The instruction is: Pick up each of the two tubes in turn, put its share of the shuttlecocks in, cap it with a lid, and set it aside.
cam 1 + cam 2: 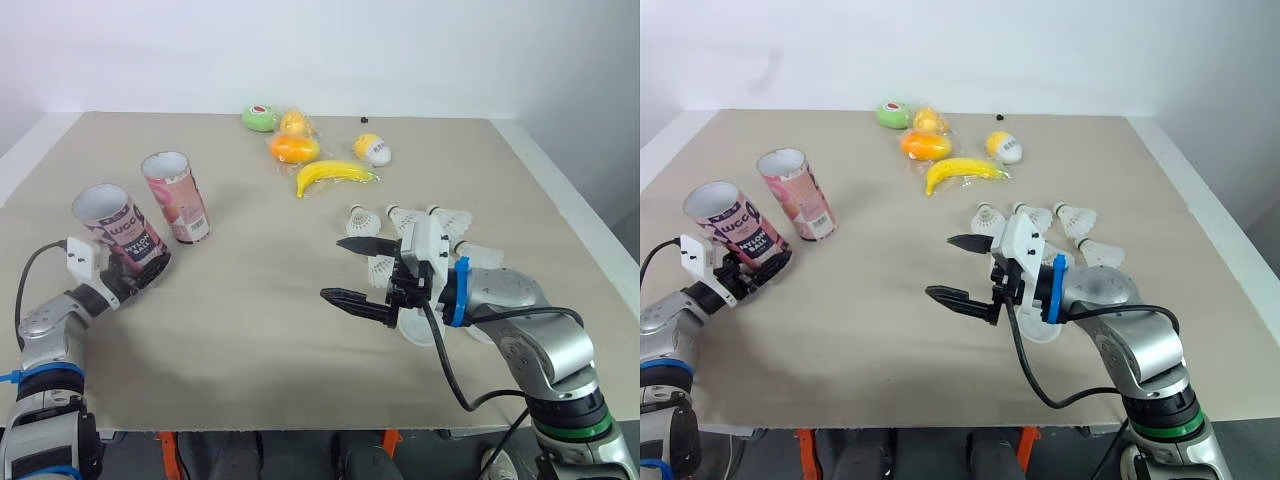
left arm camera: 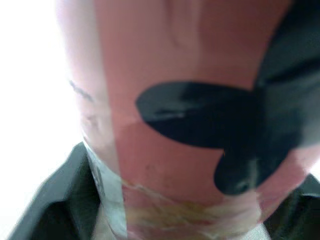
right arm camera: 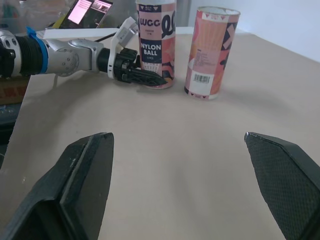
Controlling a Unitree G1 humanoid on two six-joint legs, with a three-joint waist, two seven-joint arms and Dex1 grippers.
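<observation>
Mouths open: near tube (image 1: 118,232) clasped by left gripper (image 1: 135,272), far tube (image 1: 178,198) beside it; right gripper (image 1: 335,268) wide by shuttlecocks (image 1: 452,219)

Bright, even light falls from above on the table (image 1: 250,320). Shadows under the right hand (image 1: 332,268) and beside the upright tube (image 1: 177,197) are faint and soft-edged. The wall (image 1: 300,50) behind is washed white. In the left wrist view the tilted tube (image 2: 190,125) sits close and blurred, with blown-out glare alongside.
</observation>
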